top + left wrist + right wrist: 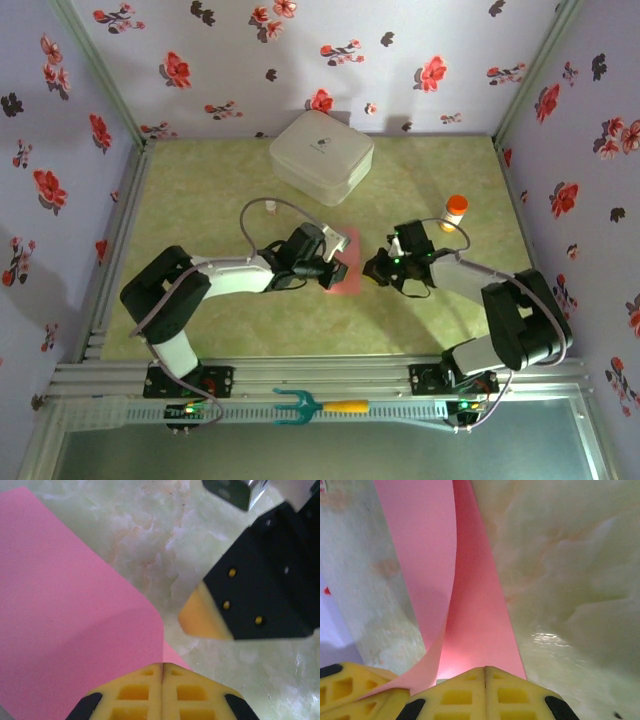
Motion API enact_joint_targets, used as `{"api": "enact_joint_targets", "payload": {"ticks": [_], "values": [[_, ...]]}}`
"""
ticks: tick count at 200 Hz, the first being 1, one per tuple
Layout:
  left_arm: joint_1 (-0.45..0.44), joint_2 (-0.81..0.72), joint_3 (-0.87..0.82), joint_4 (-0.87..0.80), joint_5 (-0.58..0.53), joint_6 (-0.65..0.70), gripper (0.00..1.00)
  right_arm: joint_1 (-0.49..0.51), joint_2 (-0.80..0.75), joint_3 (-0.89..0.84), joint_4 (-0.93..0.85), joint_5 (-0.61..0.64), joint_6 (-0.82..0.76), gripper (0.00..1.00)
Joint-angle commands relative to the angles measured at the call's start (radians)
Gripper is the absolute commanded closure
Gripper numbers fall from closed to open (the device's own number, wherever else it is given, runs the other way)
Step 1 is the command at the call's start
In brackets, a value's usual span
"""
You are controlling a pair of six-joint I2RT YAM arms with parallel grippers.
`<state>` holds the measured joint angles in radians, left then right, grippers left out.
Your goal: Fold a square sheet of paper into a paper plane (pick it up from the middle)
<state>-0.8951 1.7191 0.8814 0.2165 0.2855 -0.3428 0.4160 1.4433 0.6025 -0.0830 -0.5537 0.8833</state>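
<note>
Pink square sheet of paper (347,282) is lying on the table (200,190) just before the white rounded box (321,155), one flap curling (early fold). Left hand (338,270) and right hand (372,268), both closed, are meeting at it; pressing the crease flat likely comes next.

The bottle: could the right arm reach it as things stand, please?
Probably yes: the bottle stands close beside the right tool, bare table between them, though the tool is shut and must open first.
</note>
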Motion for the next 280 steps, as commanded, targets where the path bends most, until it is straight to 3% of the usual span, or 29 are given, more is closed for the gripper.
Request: {"api": "enact_joint_targets", "payload": {"ticks": [1,41,136,243,280], "values": [[0.007,0.005,0.019,0.015,0.020,-0.031,1.00,0.033,0.034,-0.013,0.083,-0.016,0.042,1.00],[0.008,0.013,0.027,0.006,0.012,-0.037,1.00,0.060,0.090,-0.020,0.111,0.015,0.056,1.00],[0.050,0.064,0.051,-0.026,-0.004,-0.075,1.00,0.058,0.118,0.032,-0.172,0.219,-0.115,1.00],[0.065,0.120,0.059,-0.035,-0.079,-0.064,1.00,0.058,0.127,0.049,-0.168,0.212,-0.133,1.00],[0.066,0.151,0.073,-0.032,-0.059,-0.066,1.00,0.058,0.131,0.054,-0.164,0.201,-0.133,1.00]]}}
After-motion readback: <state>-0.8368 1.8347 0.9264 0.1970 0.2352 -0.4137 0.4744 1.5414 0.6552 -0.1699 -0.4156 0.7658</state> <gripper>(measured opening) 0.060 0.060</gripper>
